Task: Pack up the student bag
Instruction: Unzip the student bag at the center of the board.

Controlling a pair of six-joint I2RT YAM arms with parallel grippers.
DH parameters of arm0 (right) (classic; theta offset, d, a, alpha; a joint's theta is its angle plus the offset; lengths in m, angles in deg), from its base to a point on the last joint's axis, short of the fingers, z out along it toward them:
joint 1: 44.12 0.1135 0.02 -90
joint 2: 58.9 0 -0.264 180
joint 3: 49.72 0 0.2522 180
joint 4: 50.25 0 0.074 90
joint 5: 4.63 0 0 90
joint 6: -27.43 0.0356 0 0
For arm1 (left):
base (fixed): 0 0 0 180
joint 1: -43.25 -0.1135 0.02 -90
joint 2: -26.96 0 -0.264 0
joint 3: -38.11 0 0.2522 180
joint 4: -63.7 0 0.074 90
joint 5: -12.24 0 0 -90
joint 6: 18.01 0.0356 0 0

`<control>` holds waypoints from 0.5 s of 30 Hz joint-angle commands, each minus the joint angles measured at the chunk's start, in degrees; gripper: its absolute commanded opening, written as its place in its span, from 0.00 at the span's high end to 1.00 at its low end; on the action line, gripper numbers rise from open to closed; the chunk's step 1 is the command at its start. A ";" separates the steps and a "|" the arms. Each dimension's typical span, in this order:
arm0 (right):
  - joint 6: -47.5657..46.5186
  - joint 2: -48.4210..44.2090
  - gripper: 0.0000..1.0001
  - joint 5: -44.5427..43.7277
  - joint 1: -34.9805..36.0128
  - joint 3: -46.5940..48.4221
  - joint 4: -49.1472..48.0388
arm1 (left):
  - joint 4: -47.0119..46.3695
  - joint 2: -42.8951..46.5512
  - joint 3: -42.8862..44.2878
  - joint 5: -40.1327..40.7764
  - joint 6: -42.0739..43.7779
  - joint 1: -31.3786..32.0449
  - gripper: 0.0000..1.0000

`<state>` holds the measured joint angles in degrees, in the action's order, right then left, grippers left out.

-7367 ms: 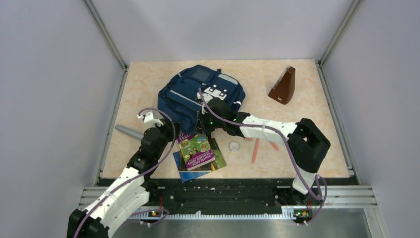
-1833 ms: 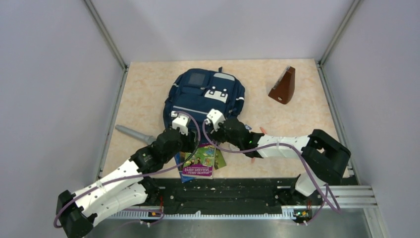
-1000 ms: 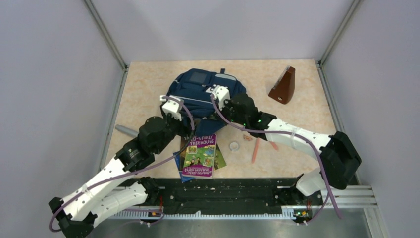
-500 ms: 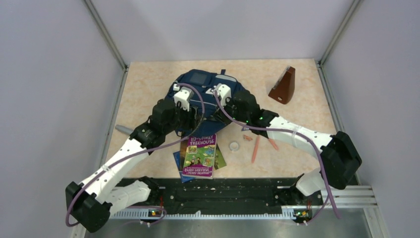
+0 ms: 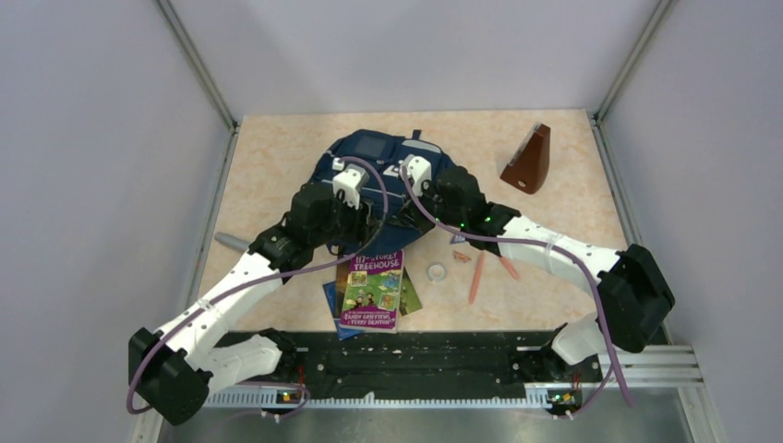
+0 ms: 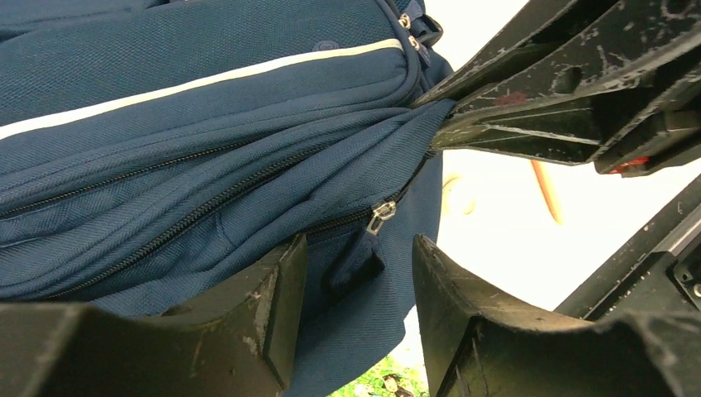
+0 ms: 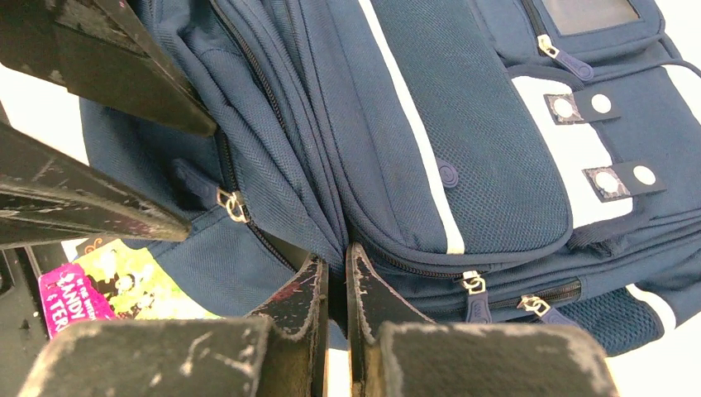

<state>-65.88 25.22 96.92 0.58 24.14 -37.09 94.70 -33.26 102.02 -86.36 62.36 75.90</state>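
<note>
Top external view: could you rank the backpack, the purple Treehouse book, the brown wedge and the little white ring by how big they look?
1. Navy backpack, largest even though partly hidden.
2. Purple Treehouse book.
3. Brown wedge.
4. Small white ring, clearly the smallest.

The right gripper (image 7: 336, 260) is closed on a fold of the student bag (image 7: 463, 149), with navy fabric pinched between its nearly touching fingers. The left gripper (image 7: 198, 178) comes in from the left, its jaws apart on either side of a zipper pull (image 7: 231, 204). A bright book cover (image 7: 116, 289) shows past the bag's edge.
</note>
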 commanded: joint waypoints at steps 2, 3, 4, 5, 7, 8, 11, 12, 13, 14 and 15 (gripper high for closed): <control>2.87 -2.64 1.00 3.51 -0.33 4.20 -7.94 | -1.62 -1.24 0.75 2.00 3.11 -0.22 0.48; 2.87 -2.71 1.00 3.75 -0.32 4.16 -8.12 | -1.81 -1.41 0.74 1.88 3.56 -0.23 0.48; 2.87 -2.73 1.00 3.91 -0.29 4.09 -8.29 | -2.04 -1.53 0.74 1.64 3.88 -0.26 0.49; 2.87 -2.73 1.00 3.98 -0.32 4.01 -8.48 | -2.22 -1.67 0.74 1.33 4.12 -0.23 0.50; 2.87 -2.71 1.00 4.09 -0.32 4.05 -8.70 | -2.73 -1.93 0.53 0.71 4.26 -0.20 0.53; 2.88 -2.66 1.00 4.10 -0.32 4.03 -8.79 | -2.81 -2.08 0.50 0.36 4.33 -0.20 0.54; 2.87 -2.73 1.00 4.33 -0.32 3.97 -9.04 | -2.82 -2.67 0.57 -0.18 4.71 -0.11 0.56; 2.87 -2.73 1.00 4.43 -0.32 3.84 -9.18 | -2.82 -2.89 0.56 -0.04 4.89 -0.12 0.56; 4.31 -2.80 1.00 4.56 -0.32 3.83 -9.36 | -2.82 -3.08 0.60 0.21 5.07 -0.07 0.56; 4.55 -2.86 1.00 4.61 -0.32 3.72 -9.58 | -2.82 -3.33 0.58 0.36 5.40 0.01 0.57; 4.67 -2.89 1.00 4.70 -0.32 3.63 -9.79 | -2.82 -3.46 0.49 0.56 5.65 0.12 0.56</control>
<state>-64.77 25.22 97.77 0.34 24.14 -37.31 94.28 -35.71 102.02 -85.90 66.21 75.92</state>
